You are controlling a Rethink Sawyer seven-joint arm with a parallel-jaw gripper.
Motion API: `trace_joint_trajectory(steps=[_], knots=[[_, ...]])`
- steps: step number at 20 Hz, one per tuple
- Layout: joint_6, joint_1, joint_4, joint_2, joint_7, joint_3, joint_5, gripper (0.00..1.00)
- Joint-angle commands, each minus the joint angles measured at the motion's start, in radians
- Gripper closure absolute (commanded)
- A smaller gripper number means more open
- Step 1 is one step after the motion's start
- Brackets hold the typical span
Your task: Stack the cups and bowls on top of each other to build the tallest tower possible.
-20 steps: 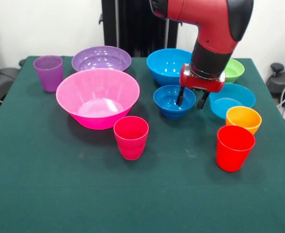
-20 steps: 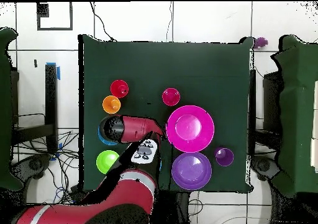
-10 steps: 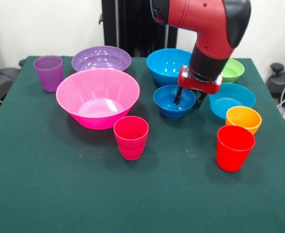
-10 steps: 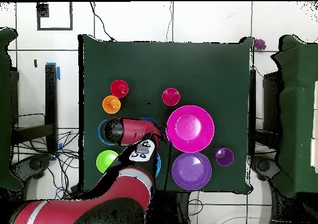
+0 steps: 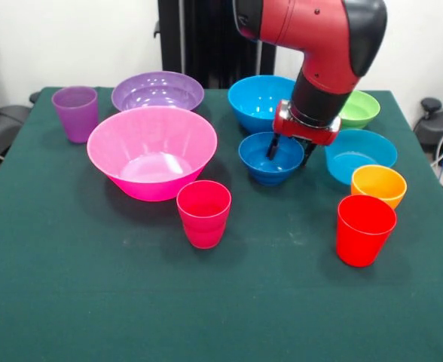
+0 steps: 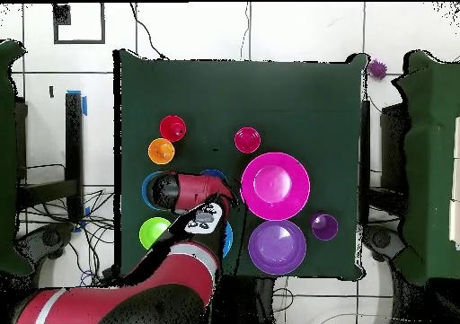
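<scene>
My gripper [image 5: 288, 154] is open and hangs over the small dark blue bowl [image 5: 258, 162]. One finger is inside the bowl and the other is outside its right rim in the front view. The huge pink bowl [image 5: 142, 187], purple bowl [image 5: 157, 90], large blue bowl [image 5: 253, 102], cyan bowl [image 5: 361, 156], green bowl [image 5: 363, 109] and small orange cup [image 5: 378, 185] stand apart; none is nested. The purple cup [image 5: 76, 113], magenta cup [image 5: 203, 213] and red cup [image 5: 365, 230] stand upright and alone. In the overhead view the arm hides the gripper.
The table [image 5: 93, 302] has a dark green cloth. In the overhead view the arm [image 6: 180, 267] covers the large blue bowl and much of the cyan one. The pink bowl [image 6: 275, 186] and purple bowl [image 6: 277, 247] lie right of it.
The gripper has shifted a little left in the front view and toward the robot's side over the small dark blue bowl, staying open. No cup or bowl has moved.
</scene>
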Motion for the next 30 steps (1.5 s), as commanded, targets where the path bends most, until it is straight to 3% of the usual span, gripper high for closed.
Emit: trace_joint_trajectory(steps=[1, 16, 30], knots=[[0.078, 0.003, -0.032, 0.019, 0.175, 0.076, 0.034, 1.00], [0.098, 0.022, -0.031, 0.002, 0.174, 0.058, 0.030, 1.00], [0.191, 0.095, -0.109, -0.016, 0.168, -0.047, 0.002, 1.00]])
